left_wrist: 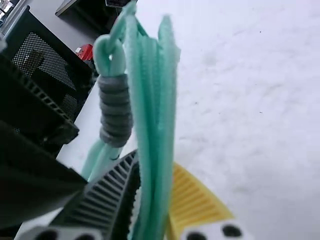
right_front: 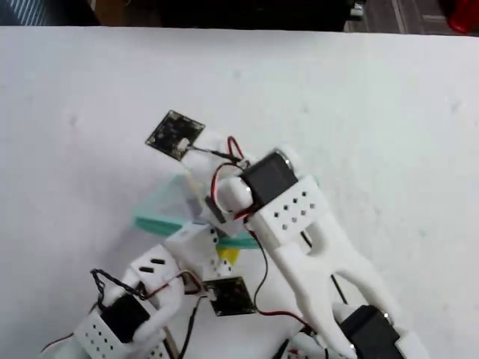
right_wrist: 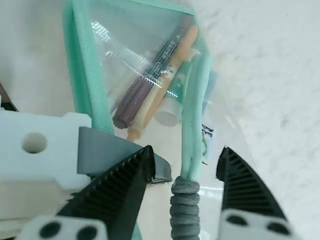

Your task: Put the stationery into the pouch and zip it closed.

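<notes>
Evidently past the loading and into the zipping: finds the pens (right_wrist: 150,82) already inside the clear, teal-edged pouch (right_wrist: 125,45), lying on the white surface (right_front: 359,97) between the two arms. Pinches the pouch's teal edge in the left claw (left_wrist: 155,172), clamped tight on the fabric between a black ribbed jaw and a yellow one, just beside the grey cord-wrapped zipper pull (left_wrist: 115,107). Straddles that same pull with the right claw (right_wrist: 186,152), spread wide, one jaw on each side, gripping nothing. Calls next, by the look of it, for closing the right claw on the pull and drawing it along the zipper track while anchoring the edge with the left. Needs a square, centred bite on the pull, given its soft round wrap. Cannot judge the length of zip left to close. Risks dragging the whole pouch along on a weak anchor grip.
</notes>
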